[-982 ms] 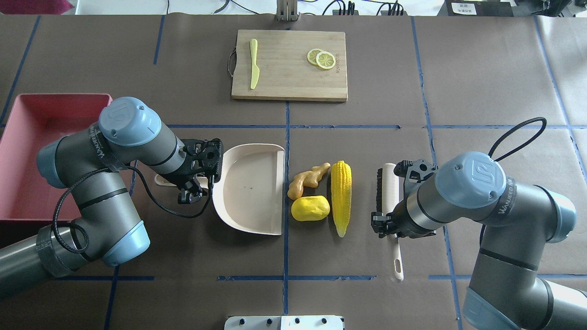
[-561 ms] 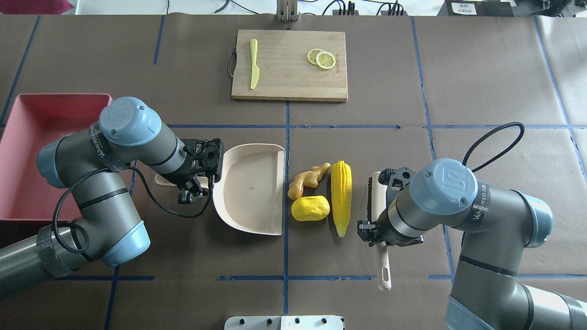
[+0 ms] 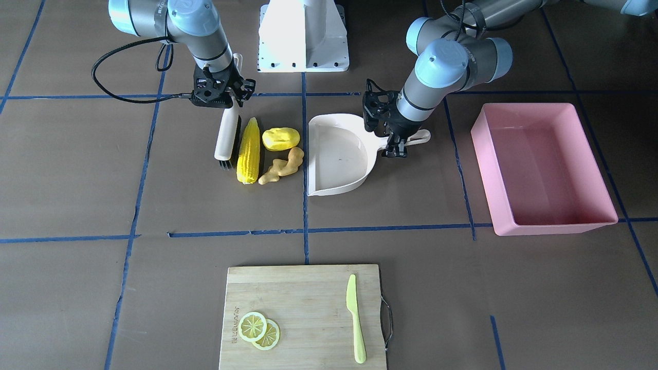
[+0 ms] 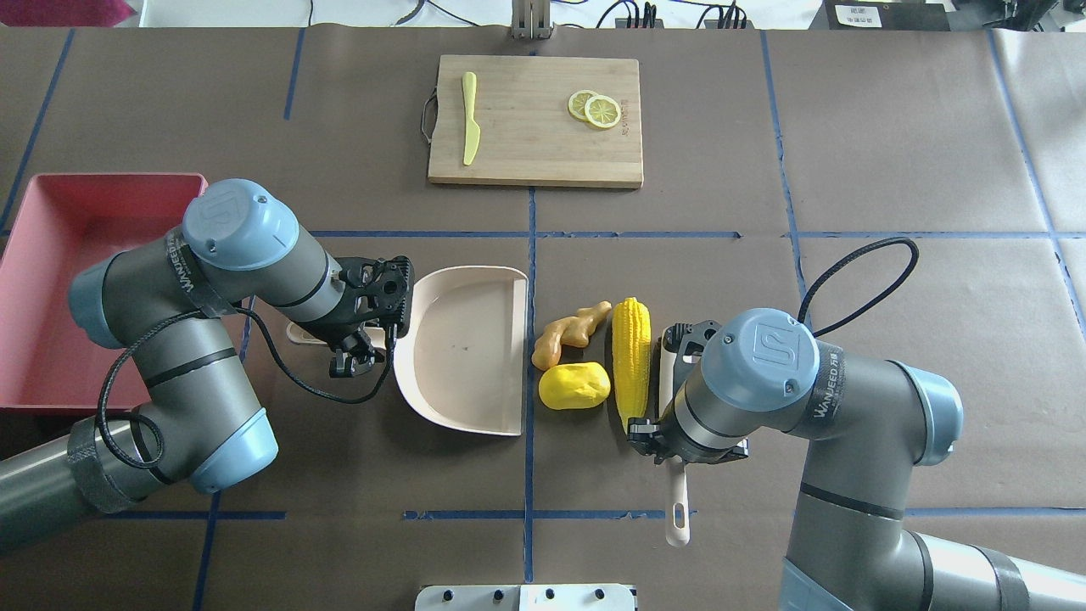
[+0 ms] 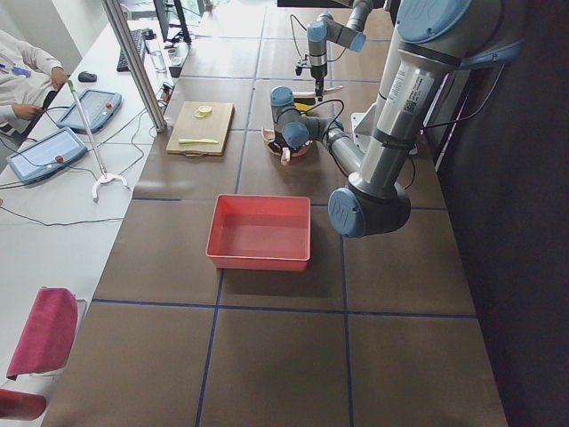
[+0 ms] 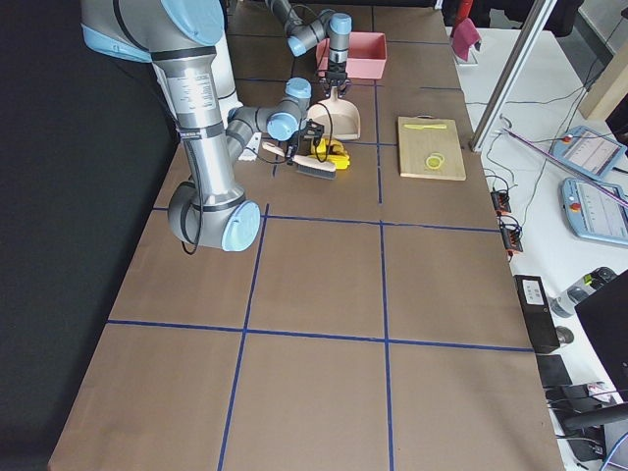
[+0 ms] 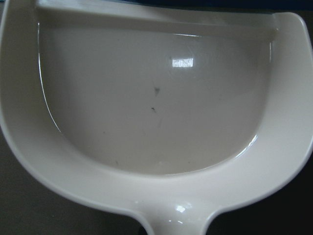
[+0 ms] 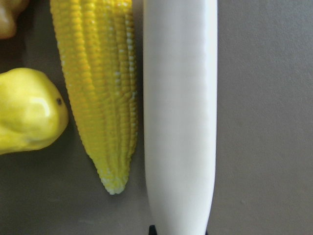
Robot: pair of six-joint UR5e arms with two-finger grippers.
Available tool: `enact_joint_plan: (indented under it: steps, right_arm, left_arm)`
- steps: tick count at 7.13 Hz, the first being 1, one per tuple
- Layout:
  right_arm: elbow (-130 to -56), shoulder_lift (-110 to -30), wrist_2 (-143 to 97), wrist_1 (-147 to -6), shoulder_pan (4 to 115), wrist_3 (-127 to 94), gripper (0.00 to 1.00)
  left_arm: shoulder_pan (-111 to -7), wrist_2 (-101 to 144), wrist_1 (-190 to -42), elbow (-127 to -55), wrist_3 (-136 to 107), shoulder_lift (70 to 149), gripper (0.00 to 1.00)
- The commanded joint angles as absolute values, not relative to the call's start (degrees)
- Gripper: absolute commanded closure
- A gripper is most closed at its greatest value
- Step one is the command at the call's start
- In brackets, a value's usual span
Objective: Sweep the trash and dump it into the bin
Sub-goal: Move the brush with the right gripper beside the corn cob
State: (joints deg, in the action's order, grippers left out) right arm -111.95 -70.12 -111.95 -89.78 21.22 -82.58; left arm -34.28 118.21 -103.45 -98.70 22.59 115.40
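The right arm has slid in toward the middle of the bench over the last second, bringing the brush with it. The brush's long side now lies right beside the corn cob; the right wrist view shows barely a sliver between them, if any. The right gripper is pinching the brush by its handle.

None of the trash has budged yet. The corn cob, the yellow lump and the ginger root sit in the same cluster, between the brush and the open mouth of the dustpan. The left gripper stays clamped on the dustpan's handle, and the pan is empty. The pink bin stands empty too, well off on the robot's left.

To my eye the approach is over and the real push is about to start, with the corn likely shoving the other two ahead of it.
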Motion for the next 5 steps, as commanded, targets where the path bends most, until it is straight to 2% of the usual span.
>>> enact_joint_plan:
  steps: [1, 5]
  right_arm:
    - [-111.10, -69.70, -111.62, -89.82, 21.01, -82.71, 1.00]
    - [-106.62, -64.52, -110.57, -89.83, 20.92, -82.79, 1.00]
  left_arm:
    - [-34.28, 118.21, -103.45, -98.70, 22.59, 115.40, 0.96]
    - [-34.28, 118.21, -103.45, -98.70, 22.50, 115.40, 0.96]
